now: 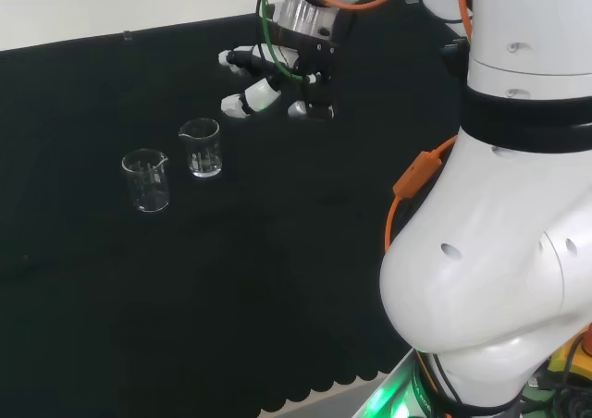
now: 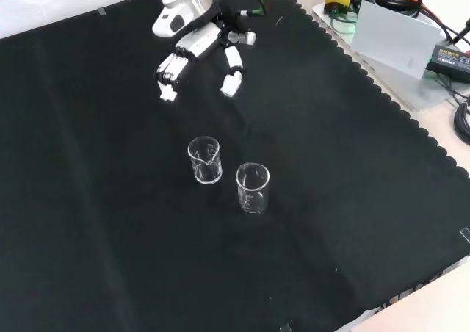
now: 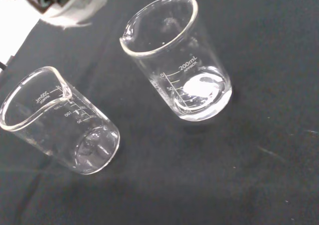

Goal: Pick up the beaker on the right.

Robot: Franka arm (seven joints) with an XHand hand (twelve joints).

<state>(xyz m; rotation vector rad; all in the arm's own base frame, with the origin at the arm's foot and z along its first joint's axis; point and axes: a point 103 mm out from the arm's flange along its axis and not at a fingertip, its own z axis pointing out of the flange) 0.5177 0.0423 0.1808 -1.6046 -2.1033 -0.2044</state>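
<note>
Two clear glass beakers stand upright and empty on the black cloth. In the head view the right-hand beaker point(image 1: 203, 148) is nearer the hand and the other beaker point(image 1: 146, 179) is to its left. In the front view they are the beaker point(image 2: 205, 160) nearer the hand and the beaker point(image 2: 252, 188) farther from it. The wrist view shows both close up, one beaker point(image 3: 177, 60) and the other beaker point(image 3: 57, 120). The black and white hand point(image 1: 277, 80) point(image 2: 202, 45) hovers above the cloth, apart from both beakers, its fingers relaxed and spread, holding nothing.
Black cloth point(image 2: 110, 222) covers the bench with a scalloped edge. A white box point(image 2: 393, 34), cables and a black device point(image 2: 449, 56) lie off the cloth at the front view's right. The arm's white links point(image 1: 499, 215) stand at the head view's right.
</note>
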